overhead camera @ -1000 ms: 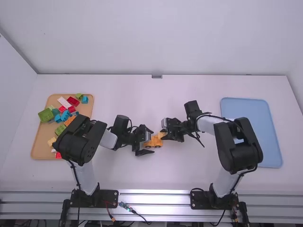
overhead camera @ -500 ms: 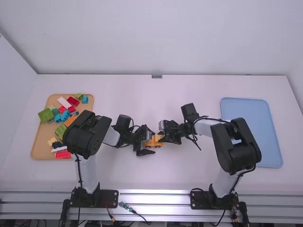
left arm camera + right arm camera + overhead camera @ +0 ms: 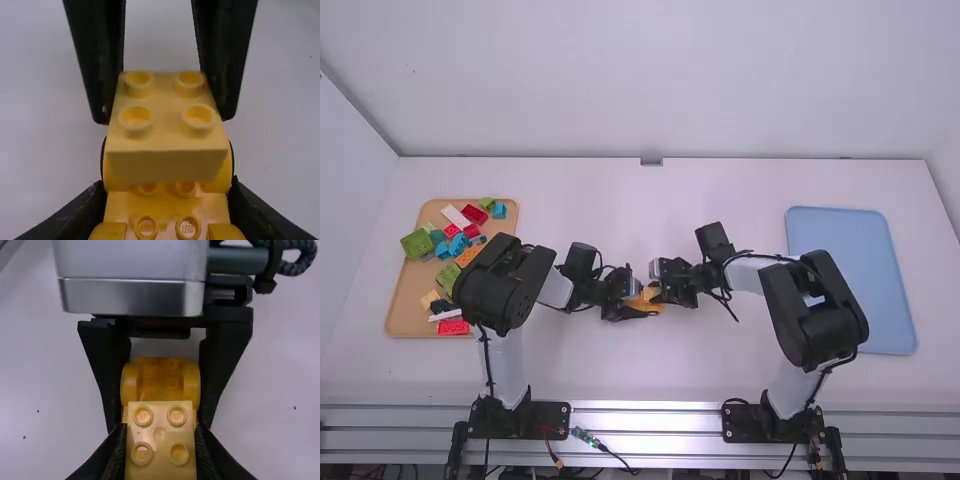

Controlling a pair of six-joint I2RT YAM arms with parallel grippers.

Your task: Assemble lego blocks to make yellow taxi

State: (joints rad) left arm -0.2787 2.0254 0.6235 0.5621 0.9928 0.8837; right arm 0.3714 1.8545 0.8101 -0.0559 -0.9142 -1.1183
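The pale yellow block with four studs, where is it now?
In the left wrist view, the pale block is held by the right tool, close to the darker car body that the left tool grips, between both arms.

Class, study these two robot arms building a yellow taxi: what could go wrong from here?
The pale yellow four-stud brick, pinched by the right gripper, might seat crookedly or a stud off on the orange-yellow plastic taxi body.

Pressing down could tilt or slide that body, since the left gripper holds it only by its sides.

The grippers work so close together that their fingers may knock.
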